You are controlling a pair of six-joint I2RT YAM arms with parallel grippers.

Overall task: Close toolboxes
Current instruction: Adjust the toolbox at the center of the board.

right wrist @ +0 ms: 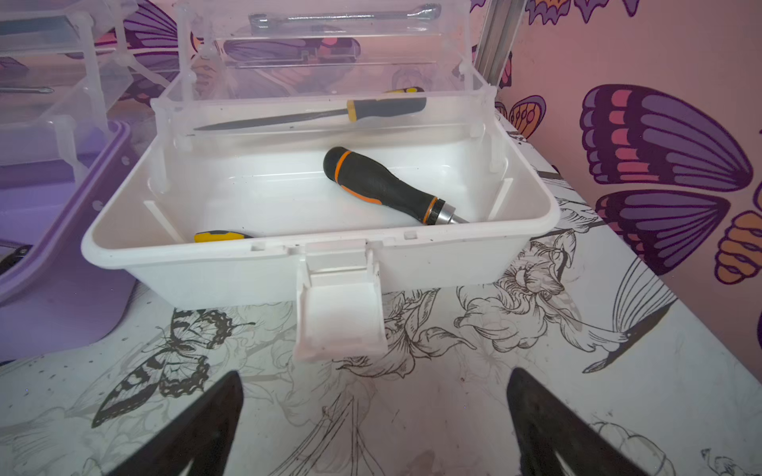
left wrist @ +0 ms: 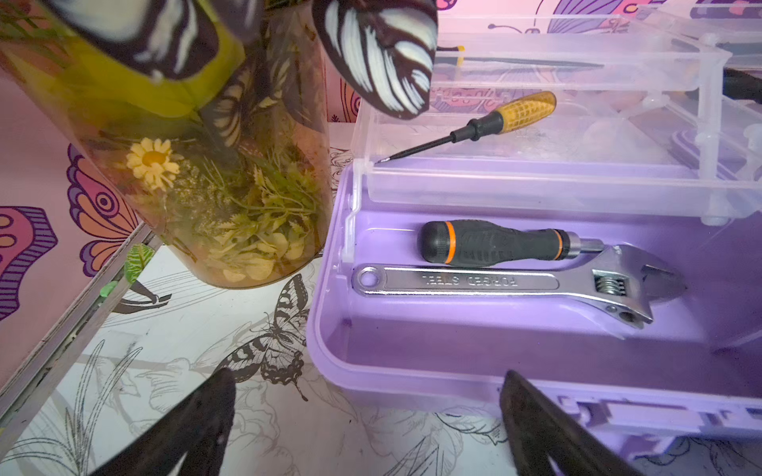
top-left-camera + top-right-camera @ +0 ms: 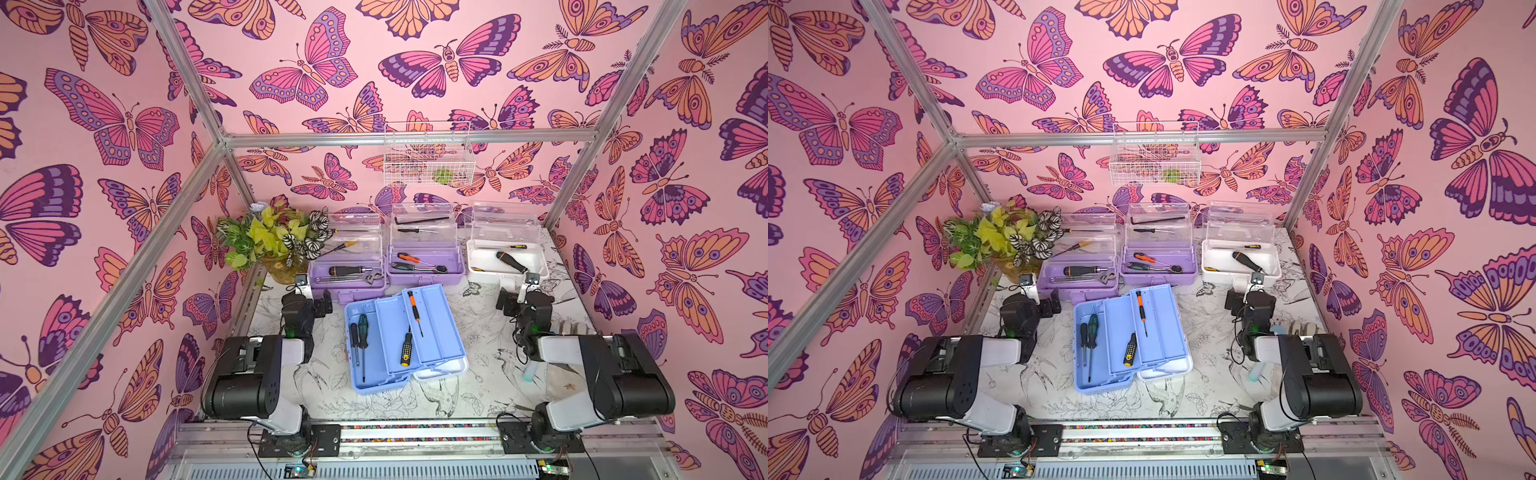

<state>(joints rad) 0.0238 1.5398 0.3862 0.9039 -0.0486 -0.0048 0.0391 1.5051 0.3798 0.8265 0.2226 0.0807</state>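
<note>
We see all four open: lilac box (image 3: 353,293), second lilac box (image 3: 424,279), white box (image 3: 482,258) in row upper centre, blue box (image 3: 374,384) mid-frame. left gripper (image 2: 367,373), right gripper (image 1: 375,371) spread wide, empty.

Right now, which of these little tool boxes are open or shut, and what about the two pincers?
Left lilac plastic toolbox with clear lid: open, lid raised.
Middle lilac plastic toolbox with clear lid: open, lid raised.
White plastic toolbox with clear lid: open, front latch hanging loose.
Light-blue plastic toolbox: open, trays spread out.
Left pincer: open, empty.
Right pincer: open, empty.
</note>
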